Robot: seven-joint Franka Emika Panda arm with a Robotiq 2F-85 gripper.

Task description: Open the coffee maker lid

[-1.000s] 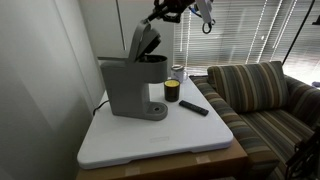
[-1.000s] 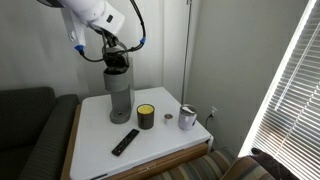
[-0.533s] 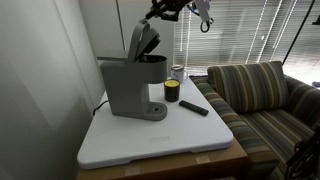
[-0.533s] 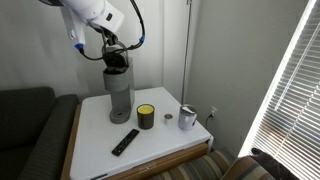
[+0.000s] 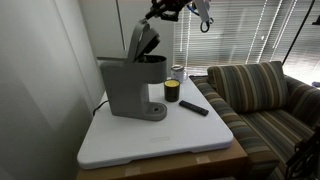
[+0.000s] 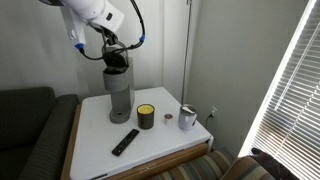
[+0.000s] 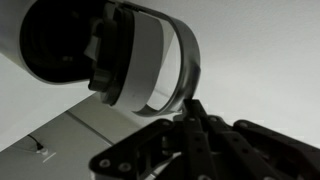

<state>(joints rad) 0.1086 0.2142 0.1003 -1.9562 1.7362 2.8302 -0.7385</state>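
- Nothing has visibly shifted since a second ago: arm, machine and small things sit as they did.
- In an exterior view, a white table (image 5: 150,140) stands against a pale wall, with a striped sofa (image 5: 262,95) beside it and window blinds (image 5: 250,30) behind.
- On that table the coffee maker (image 5: 128,88) stands at the back, its lid (image 5: 143,40) tilted up and open; the gripper (image 5: 163,12) hangs just above the lid's top edge.
- Just beside the machine sits a yellow-and-black cup (image 5: 171,91), a pale mug (image 5: 178,72) behind it, and a black remote (image 5: 194,107) lies flat nearby.
- In an exterior view from the front, the white arm (image 6: 95,20) bends down over the machine (image 6: 120,92); a dark couch (image 6: 30,130) lies on one side of the table, blinds (image 6: 300,80) on the other.
- In the wrist view, the raised lid's outer side shows at upper middle; the dark fingers (image 7: 205,140) run narrow, tips together, holding nothing.
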